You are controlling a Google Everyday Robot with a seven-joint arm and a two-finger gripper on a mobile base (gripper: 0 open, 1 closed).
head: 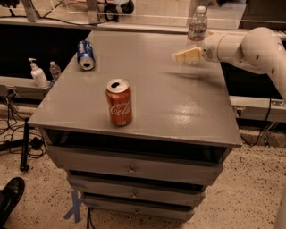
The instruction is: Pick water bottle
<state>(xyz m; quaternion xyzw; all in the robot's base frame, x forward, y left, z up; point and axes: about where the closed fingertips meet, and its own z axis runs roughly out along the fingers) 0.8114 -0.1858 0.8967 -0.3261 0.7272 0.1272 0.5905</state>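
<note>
At one o'clock on the grey table (178, 103) stands the water bottle (197, 26), its base hidden behind the gripper (185, 55); how wide that is cannot be told. A red can (119, 102) stands at seven o'clock, a blue can (85, 54) lies at eleven, both well apart.

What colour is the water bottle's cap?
The cap is white, camera view. The gripper is just front-left of the water bottle.
</note>
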